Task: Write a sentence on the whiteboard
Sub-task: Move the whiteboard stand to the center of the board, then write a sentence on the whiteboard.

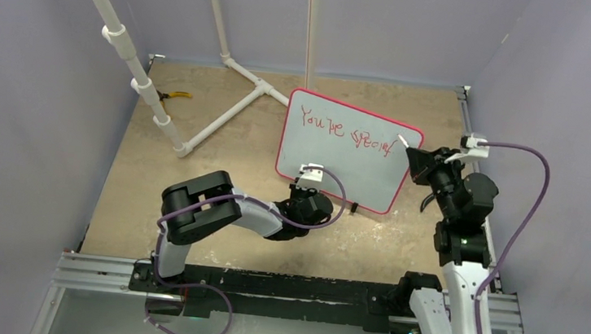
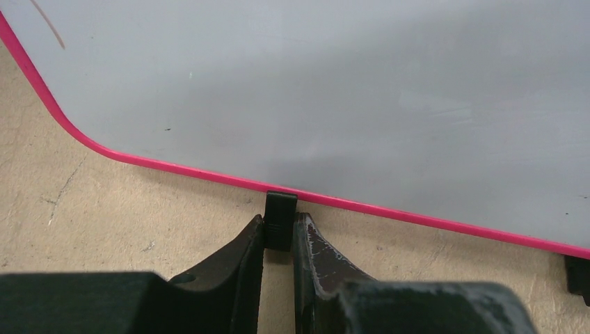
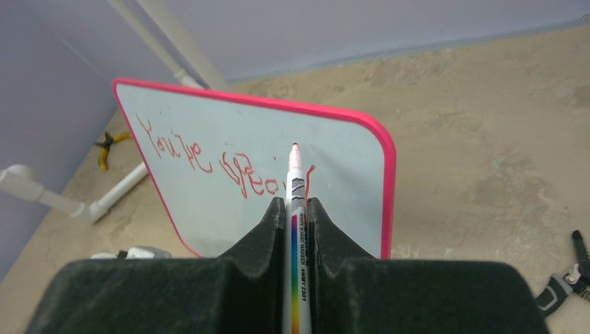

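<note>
Right claw point(image 3: 298, 206) grips marker point(image 3: 296, 174), tip at sentence point(image 3: 209, 161); left claw point(image 2: 280, 224) pinches foot point(image 2: 281, 207) of whiteboard point(image 2: 313, 90).

Lavender walls point(image 1: 0, 147) enclose a tan, seemingly scuffed tabletop point(image 1: 137, 178).

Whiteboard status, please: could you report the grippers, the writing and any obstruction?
Left gripper shut on black foot of whiteboard. Right gripper shut on marker, tip at end of sentence. Nothing blocking the board.
</note>
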